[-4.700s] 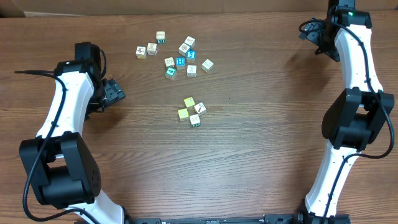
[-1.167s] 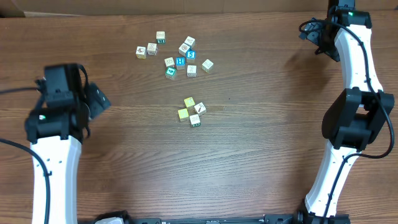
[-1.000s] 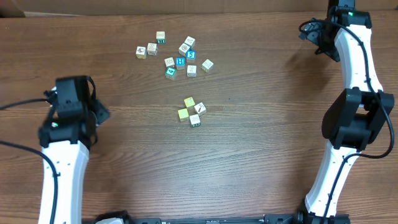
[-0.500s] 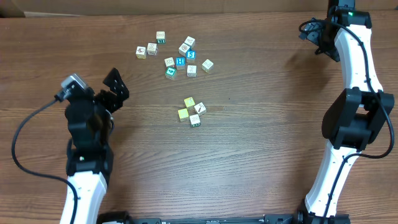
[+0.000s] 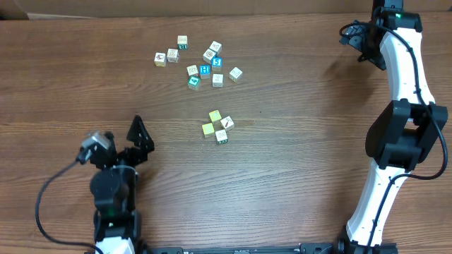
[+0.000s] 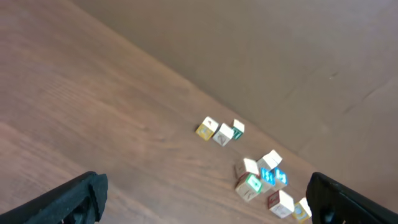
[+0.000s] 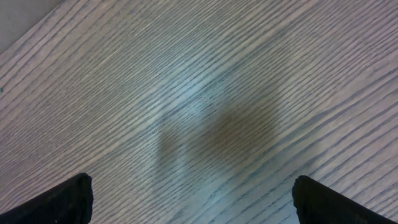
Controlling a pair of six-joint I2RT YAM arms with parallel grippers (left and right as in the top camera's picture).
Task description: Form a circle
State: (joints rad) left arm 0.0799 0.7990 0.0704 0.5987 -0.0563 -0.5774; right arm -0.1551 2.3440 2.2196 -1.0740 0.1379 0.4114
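Wooden desk (image 5: 296, 169) holds the circle (image 5: 217, 126) of four cubes; left end effector (image 6: 205, 186) and right end effector (image 7: 193, 186) gape wide.

Your table (image 5: 282, 162) is brown wood with a straight, strong grain. It is smooth, and its soft sheen gives a pale glare in the right wrist view. The cubes of the circle (image 5: 218, 126) and the scattered cubes (image 5: 205, 60) have matt printed faces. The right arm (image 5: 404, 67) has glossy white plastic shells and matt black joints.
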